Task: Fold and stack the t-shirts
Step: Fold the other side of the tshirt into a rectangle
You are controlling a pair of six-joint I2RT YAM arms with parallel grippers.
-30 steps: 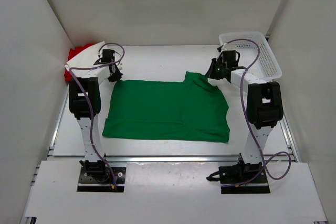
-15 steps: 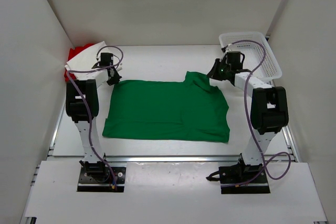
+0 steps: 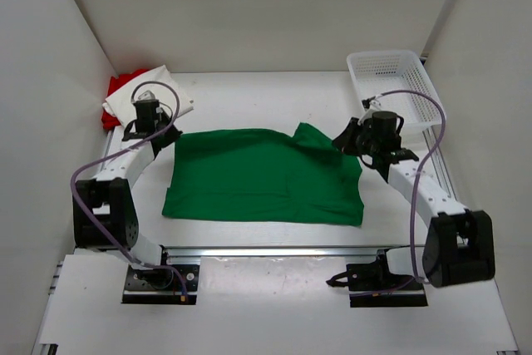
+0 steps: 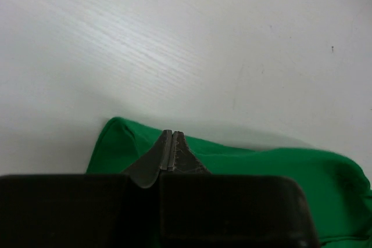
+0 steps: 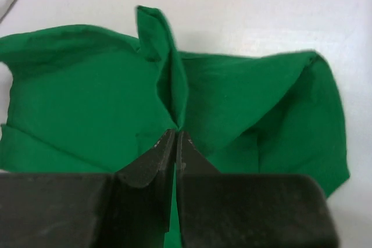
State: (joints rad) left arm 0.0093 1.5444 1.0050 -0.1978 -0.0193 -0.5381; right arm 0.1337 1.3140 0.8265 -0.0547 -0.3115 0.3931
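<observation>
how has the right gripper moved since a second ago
Yes. The right gripper, shut on the green t-shirt, came toward the near edge, away from the basket.

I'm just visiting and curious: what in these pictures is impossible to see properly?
Red t-shirt: top view, the white t-shirt lies over most of it, so its shape is hidden.
Left gripper: left wrist view, its own black body covers how much green t-shirt it pinches.
Right gripper: right wrist view, likewise its body hides the pinched fold's lower part.
Top view: each gripper's tips cover the cloth they pinch, so neither grip shows fully.
</observation>
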